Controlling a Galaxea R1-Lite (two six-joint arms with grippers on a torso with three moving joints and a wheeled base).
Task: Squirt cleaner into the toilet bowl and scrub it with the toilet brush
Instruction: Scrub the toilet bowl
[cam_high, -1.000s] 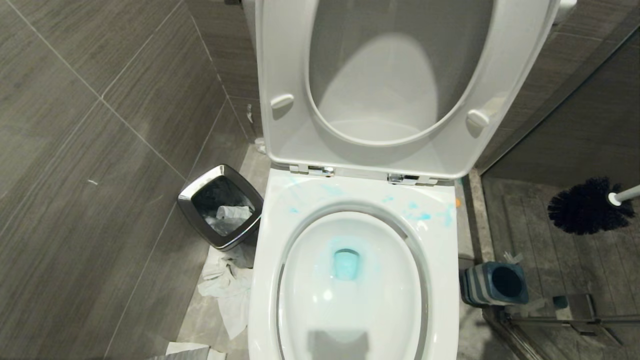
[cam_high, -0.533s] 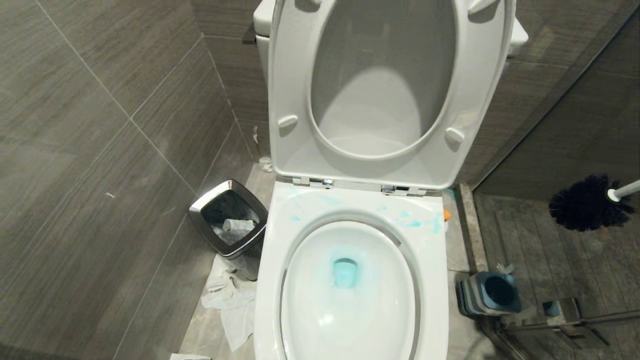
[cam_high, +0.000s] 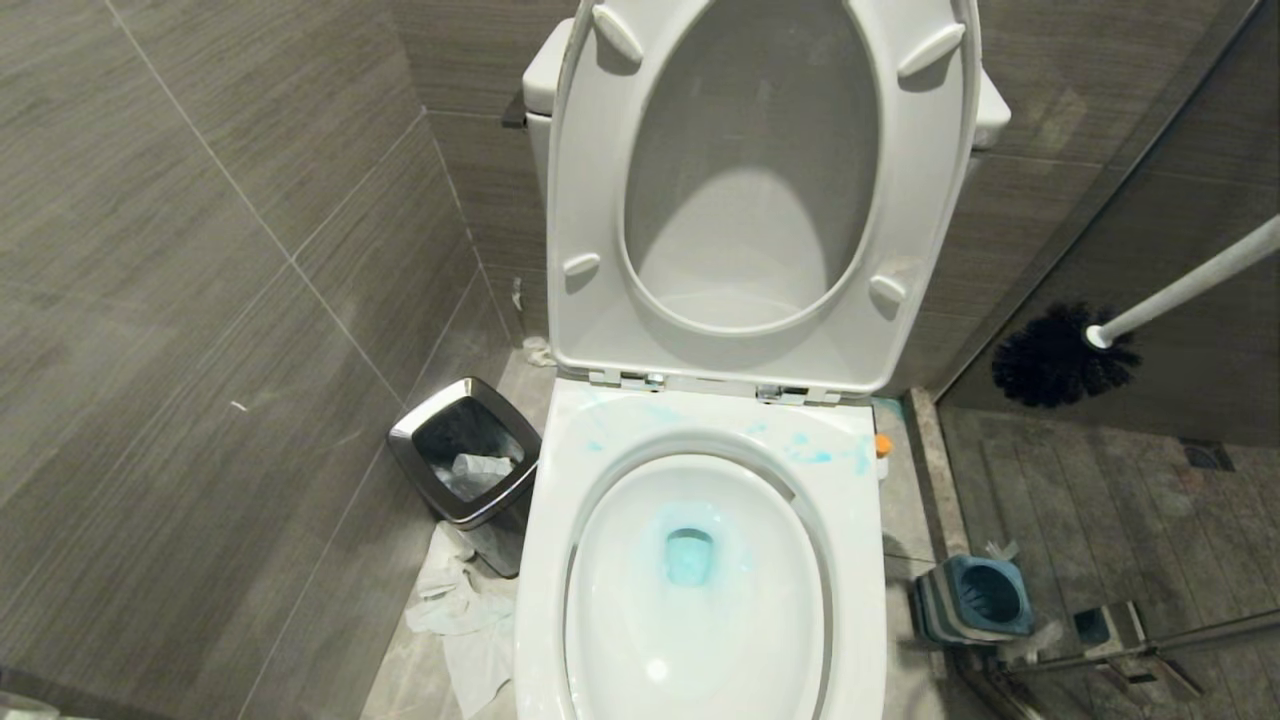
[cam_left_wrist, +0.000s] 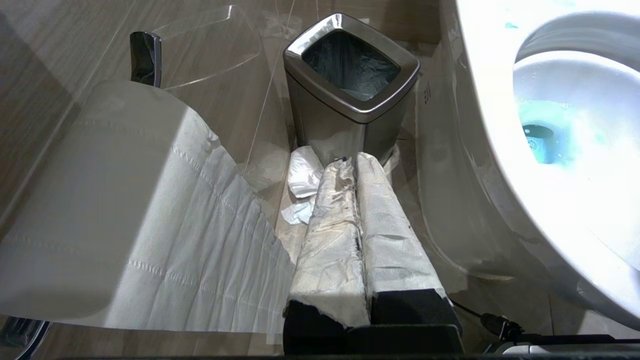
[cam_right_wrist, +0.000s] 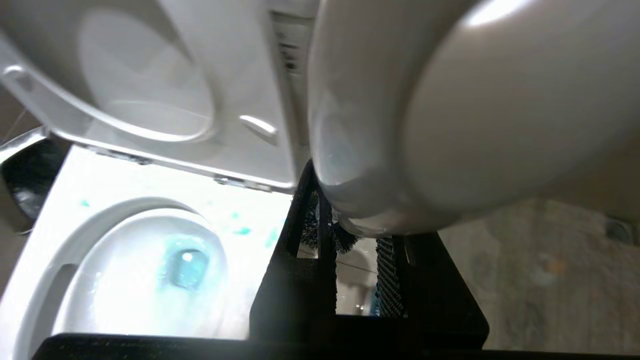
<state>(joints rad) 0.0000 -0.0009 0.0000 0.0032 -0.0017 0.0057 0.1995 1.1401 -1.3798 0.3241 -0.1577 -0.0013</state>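
The right claw (cam_right_wrist: 357, 250) pinches the toilet brush (cam_high: 1180, 290) handle, head right of the toilet bowl (cam_high: 700, 590).

your left gripper (cam_left_wrist: 356, 165) sits well above the floor, pointing level and forward; its two fingers (cam_left_wrist: 332, 235) are wrapped in whitish paper and pressed together along their length, with nothing between them; your right gripper (cam_right_wrist: 352, 240) is raised off to the right side, out of the head view; its dark fingers (cam_right_wrist: 300, 220) are closed on the toilet brush (cam_high: 1180, 290), whose pale handle fills the wrist view and whose black bristles hang in the air beyond the fingers
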